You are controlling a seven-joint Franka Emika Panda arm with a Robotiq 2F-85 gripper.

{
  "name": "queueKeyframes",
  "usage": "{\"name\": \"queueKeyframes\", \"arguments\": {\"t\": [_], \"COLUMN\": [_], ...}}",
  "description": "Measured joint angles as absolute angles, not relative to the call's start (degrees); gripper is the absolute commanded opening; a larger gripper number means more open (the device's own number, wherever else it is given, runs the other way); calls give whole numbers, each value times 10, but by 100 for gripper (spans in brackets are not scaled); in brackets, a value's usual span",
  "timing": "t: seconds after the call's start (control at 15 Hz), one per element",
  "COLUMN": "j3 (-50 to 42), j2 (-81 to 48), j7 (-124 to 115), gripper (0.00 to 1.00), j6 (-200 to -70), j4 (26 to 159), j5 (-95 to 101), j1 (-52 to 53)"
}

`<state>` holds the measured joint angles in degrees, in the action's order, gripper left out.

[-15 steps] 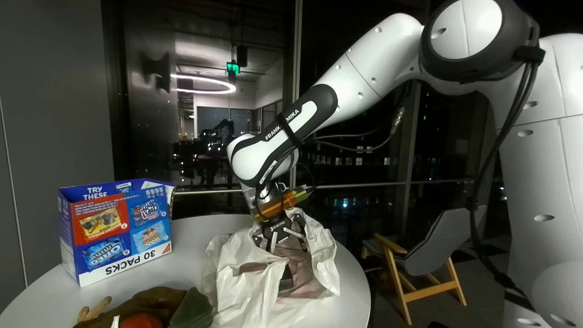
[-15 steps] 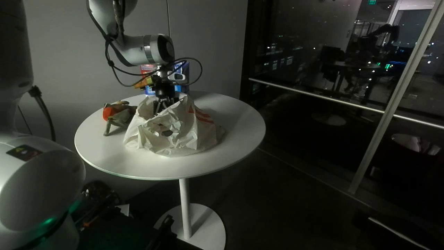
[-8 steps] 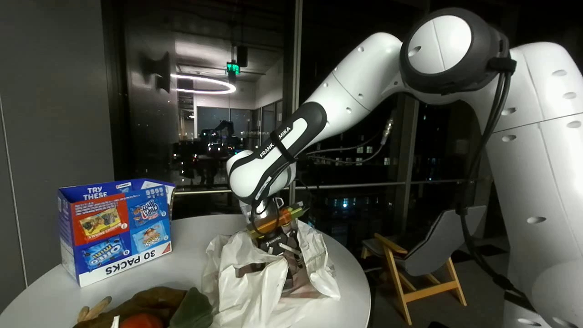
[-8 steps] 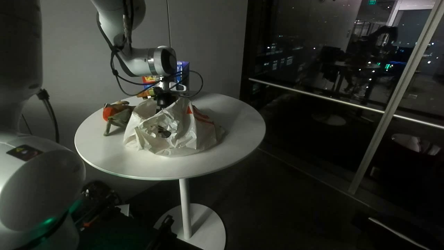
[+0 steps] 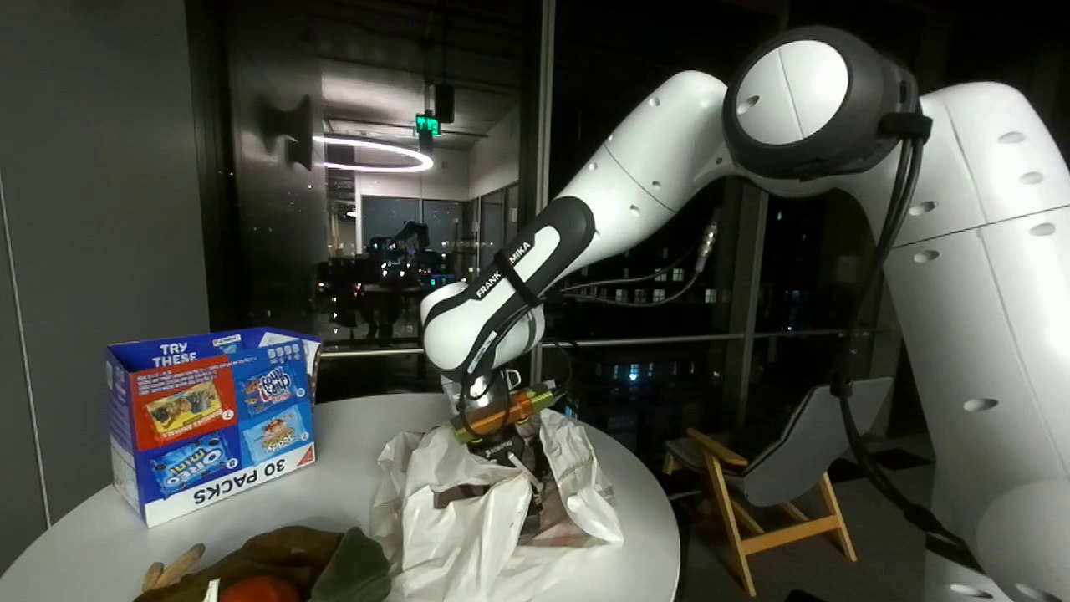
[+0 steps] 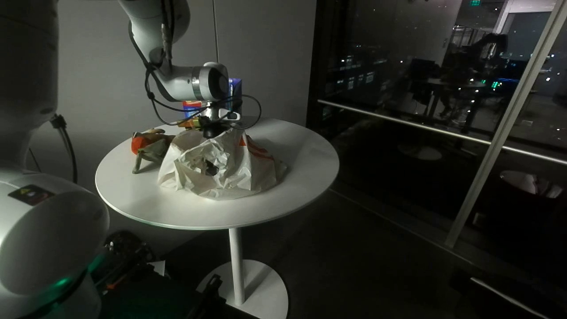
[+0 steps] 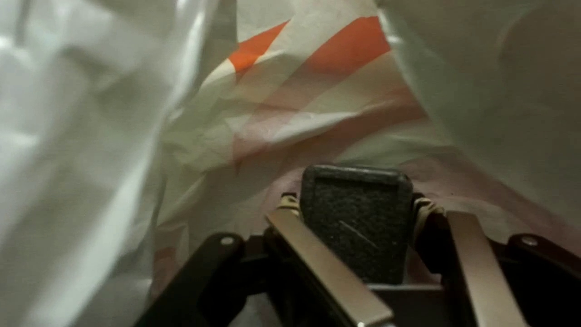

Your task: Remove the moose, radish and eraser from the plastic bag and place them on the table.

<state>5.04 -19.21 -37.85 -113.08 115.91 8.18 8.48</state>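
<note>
The plastic bag (image 5: 468, 539), white and crumpled, lies with its mouth open on the round white table (image 6: 305, 155). Inside it, the wrist view shows a dark grey block, the eraser (image 7: 358, 213), standing between both fingertips of my gripper (image 7: 357, 206). Rubber-banded pads touch the block's two sides, as the grip closes on it. Bag folds partly hide the gripper in both exterior views. The floppy brown moose (image 5: 280, 548) rests on the table beside the bag. Red and green parts show against it; whether these are the radish I cannot tell.
A blue printed carton (image 5: 217, 435) stands on the table behind the moose. Loose bag walls (image 7: 100, 150) rise close around the gripper on both sides. A wooden-framed chair (image 5: 769, 468) stands on the floor beyond the table.
My gripper has gone down deeper into the bag, and its fingers are drawing together onto the eraser. The bag's top has sagged slightly; the moose and carton have stayed put.
</note>
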Motion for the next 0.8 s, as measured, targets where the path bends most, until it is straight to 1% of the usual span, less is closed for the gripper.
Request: {"name": "queueKeyframes", "arguments": {"t": [0.47,0.67,0.8], "j3": [45,44,45], "j2": [-182,-146,-111], "j7": [-386,-391,-379], "gripper": [33,33,33], "j6": [-1139,-1130,-1101], "j4": [1159,1165,1170], "j5": [69,69,58], "j1": [85,85,85]}}
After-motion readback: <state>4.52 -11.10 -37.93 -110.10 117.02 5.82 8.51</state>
